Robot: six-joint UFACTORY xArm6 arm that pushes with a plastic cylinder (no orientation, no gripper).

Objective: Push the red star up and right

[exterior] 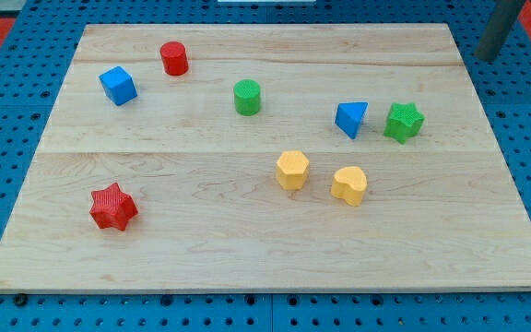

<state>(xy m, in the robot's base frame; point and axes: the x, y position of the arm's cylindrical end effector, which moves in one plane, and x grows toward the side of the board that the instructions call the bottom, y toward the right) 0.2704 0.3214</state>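
Note:
The red star [112, 207] lies near the board's lower left. My rod comes in at the view's top right, and my tip [488, 58] is just past the board's right edge, far from the red star. The blocks nearest my tip are the green star [403, 122] and the blue triangle [350, 119], below and to its left.
A blue cube [117, 86] and a red cylinder [174, 58] sit at the upper left. A green cylinder [247, 97] is at the upper middle. A yellow hexagon [292, 170] and a yellow heart [348, 184] lie at centre right. The wooden board [265, 258] rests on a blue pegboard.

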